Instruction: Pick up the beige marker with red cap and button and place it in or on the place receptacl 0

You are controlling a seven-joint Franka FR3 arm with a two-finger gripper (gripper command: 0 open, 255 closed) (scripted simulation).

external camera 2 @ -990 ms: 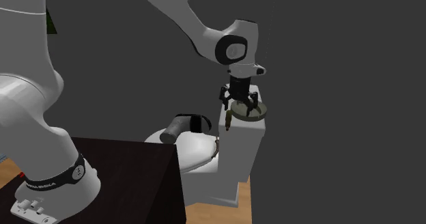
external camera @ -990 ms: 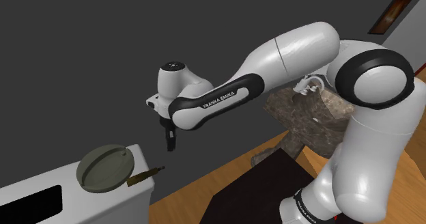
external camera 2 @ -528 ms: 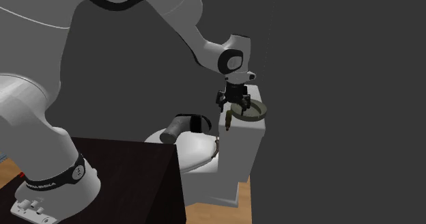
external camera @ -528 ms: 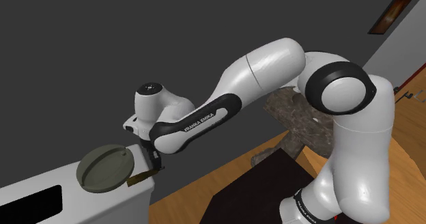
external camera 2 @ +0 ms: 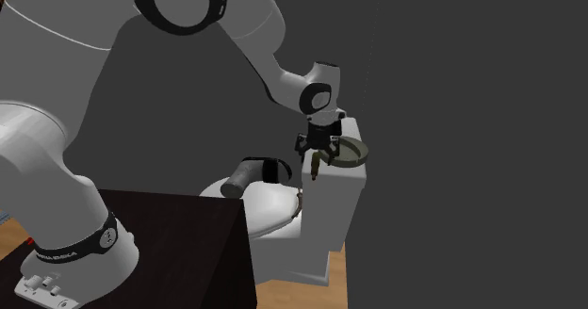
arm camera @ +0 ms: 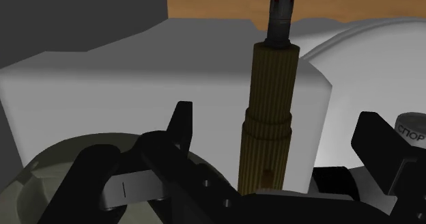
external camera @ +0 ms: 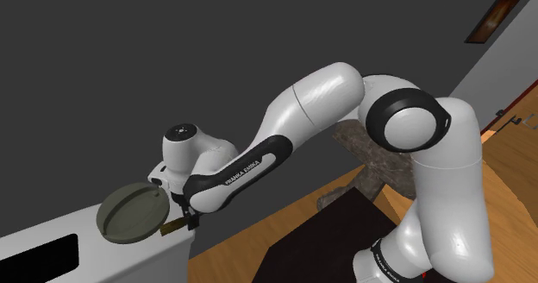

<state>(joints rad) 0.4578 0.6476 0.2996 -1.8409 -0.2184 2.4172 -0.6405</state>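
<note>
At the lower left of the wrist view, a round grey-green dish (arm camera: pixel 41 171) is sitting on the flat top of the white toilet tank (arm camera: pixel 136 86). Moving right, my black claw (arm camera: pixel 276 127) is standing apart, one finger on either side of the marker and neither touching it, so I am gripping nothing.

In the middle of the frame, the olive-brown ribbed marker with a grey collar and red tip (arm camera: pixel 270 120) is lying on the tank top just beside the dish. Its red end is pointing away from me and seems to be reaching out past the tank's edge. At the right, the rounded white toilet bowl (arm camera: pixel 368 59) is showing below.

I am judging the marker light and stiff. Its ribbed barrel should give the pads some bite, but being round it may roll, and with one end overhanging a nudge could tip it off. I am aiming to close across the thick ribbed barrel near its middle, not the narrow grey collar.
</note>
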